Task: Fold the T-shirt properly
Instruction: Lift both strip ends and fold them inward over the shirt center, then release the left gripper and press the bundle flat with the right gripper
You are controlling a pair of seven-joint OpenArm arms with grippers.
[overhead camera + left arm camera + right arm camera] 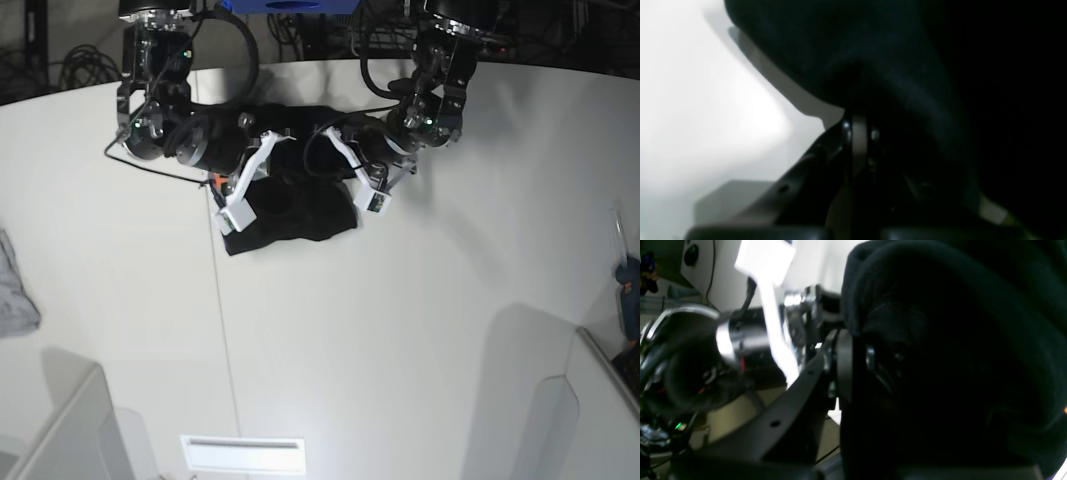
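Note:
The black T-shirt (295,215) is a bunched bundle at the far middle of the white table (400,330), held between both arms. In the left wrist view my left gripper (858,116) is shut on a fold of the shirt (873,60), which casts a shadow on the table beside it. In the right wrist view my right gripper (853,350) is shut on the shirt (957,340), whose cloth fills the right of that view. In the base view the left gripper (335,180) and right gripper (262,185) are close together, their fingertips lost against the black cloth. A bit of orange print shows at the shirt's left edge.
A small grey cloth (14,292) lies at the table's left edge. A blue object (630,282) is at the right edge. White partitions stand at the near left (70,430) and near right (590,410). A seam (220,350) runs down the table.

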